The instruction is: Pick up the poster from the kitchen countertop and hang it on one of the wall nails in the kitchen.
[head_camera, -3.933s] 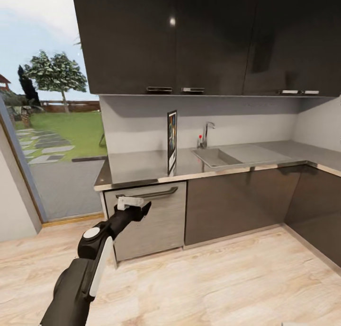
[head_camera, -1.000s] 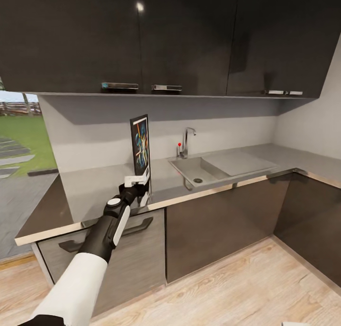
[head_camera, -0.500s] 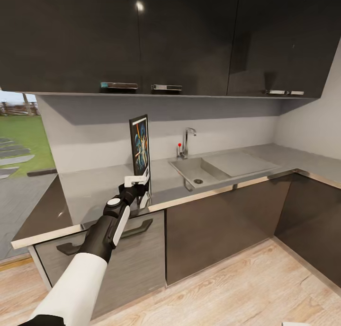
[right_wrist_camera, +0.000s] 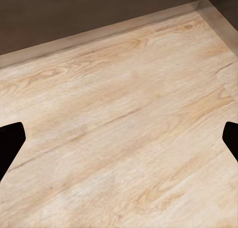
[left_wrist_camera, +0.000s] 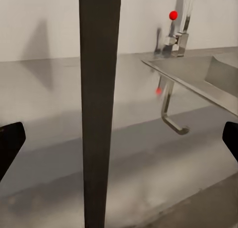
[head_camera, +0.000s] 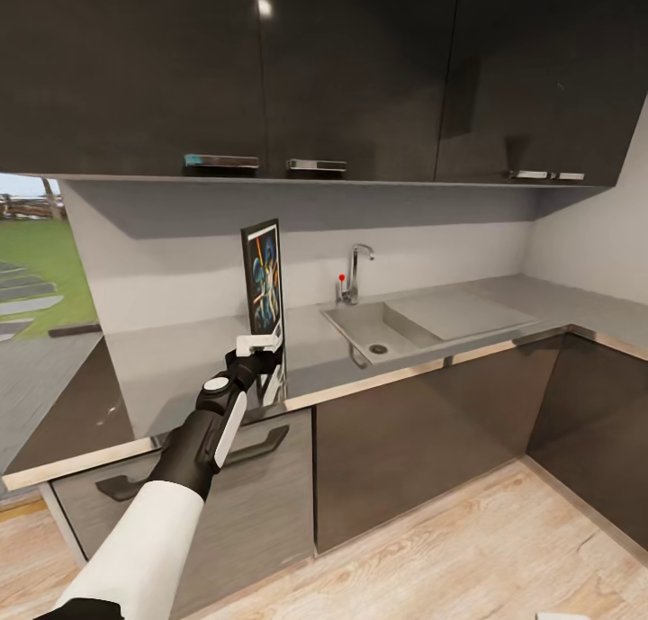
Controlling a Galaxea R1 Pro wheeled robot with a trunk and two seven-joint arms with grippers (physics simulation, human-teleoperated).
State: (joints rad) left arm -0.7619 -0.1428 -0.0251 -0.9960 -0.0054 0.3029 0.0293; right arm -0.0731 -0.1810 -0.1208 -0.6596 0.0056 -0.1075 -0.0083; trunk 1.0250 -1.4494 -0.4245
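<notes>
The poster (head_camera: pixel 265 280) stands upright on the light grey kitchen countertop (head_camera: pixel 180 368), left of the sink and turned nearly edge-on to me. My left gripper (head_camera: pixel 263 359) is at the poster's lower front edge, just above the counter's front rim. In the left wrist view the poster (left_wrist_camera: pixel 99 104) is a dark vertical bar between the two black fingertips (left_wrist_camera: pixel 10 146), which stand far apart, so the left gripper (left_wrist_camera: pixel 119 143) is open around it without touching. My right gripper (right_wrist_camera: pixel 119 141) is open over the wooden floor (right_wrist_camera: pixel 124 114).
An inset sink (head_camera: pixel 382 325) with a chrome tap (head_camera: pixel 358 269) lies right of the poster. Dark upper cabinets (head_camera: pixel 342 71) hang above the counter, dark base cabinets (head_camera: pixel 414 431) below it. The counter turns along the right wall (head_camera: pixel 594 310). A window to the garden is at the left (head_camera: pixel 36 260).
Over the last seconds I came up to the counter and my left arm reached the poster. In the last second the view shifted slightly; the gripper stays at the poster's edge.
</notes>
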